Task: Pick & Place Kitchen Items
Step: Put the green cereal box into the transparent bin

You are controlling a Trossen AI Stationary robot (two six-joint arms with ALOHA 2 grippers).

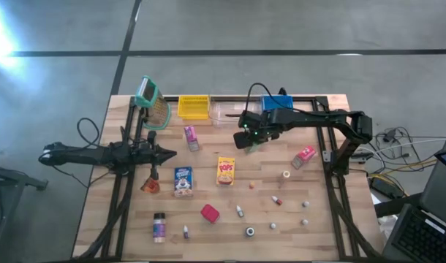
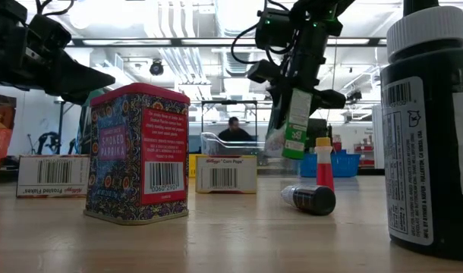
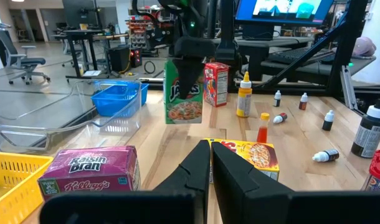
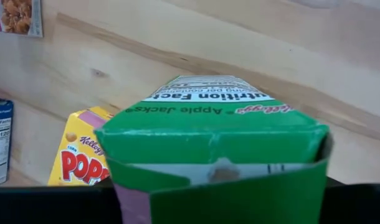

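1. Right pincer [image 1: 250,139] hangs above the table [image 1: 333,219] near its far middle, clamped on the top end of a green box [image 3: 183,92], an Apple Jacks carton, which dangles clear of the wood.
2. Grip risk: the fingers seem to pinch only the carton's top flap end, though the wrist view is too close to be sure. A light carton held that high can swing or slide out, and would drop onto bare wood, the yellow box [image 1: 225,170] lying to the left and nearer.
3. Placement risk: the bins sit at the far edge, the clear bin [image 1: 227,112] and blue bin [image 1: 276,101] closest. The hanging carton could catch a bin wall if carried across too low, tipping the bin or twisting the box loose.
4. Left pincer [image 1: 164,153] waits closed and empty at the left middle, pointing at the right arm's zone; a wide swing by either arm could bring them together.
5. Clutter risk: the pink box [image 1: 190,136], the blue box [image 1: 183,180] and small bottles lie scattered, so a dropped carton may knock them over or out of place.
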